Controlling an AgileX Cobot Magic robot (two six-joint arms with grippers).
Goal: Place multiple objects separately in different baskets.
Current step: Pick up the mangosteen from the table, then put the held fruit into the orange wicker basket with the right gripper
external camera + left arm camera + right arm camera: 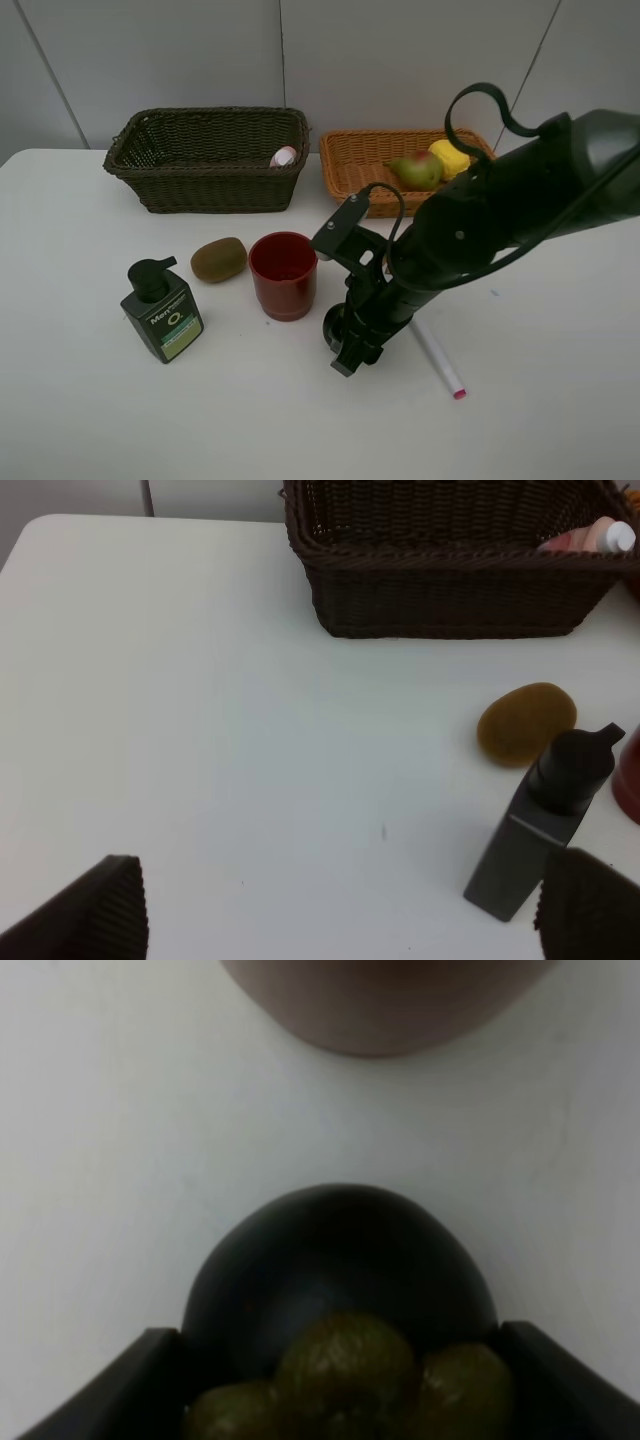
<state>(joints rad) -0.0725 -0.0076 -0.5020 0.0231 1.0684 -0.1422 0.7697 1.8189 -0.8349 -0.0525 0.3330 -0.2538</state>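
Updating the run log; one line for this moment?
right gripper: shut on dark mangosteen beside red cup | left gripper: open, empty | tan basket: pear, lemon | dark basket: pink bottle

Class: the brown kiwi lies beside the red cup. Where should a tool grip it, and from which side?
Probably the kiwi across its narrow middle, from straight above: it lies flat on its side, and the red cup stands close by one end.

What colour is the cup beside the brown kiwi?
Red. The round red cup shows best in the exterior high view.
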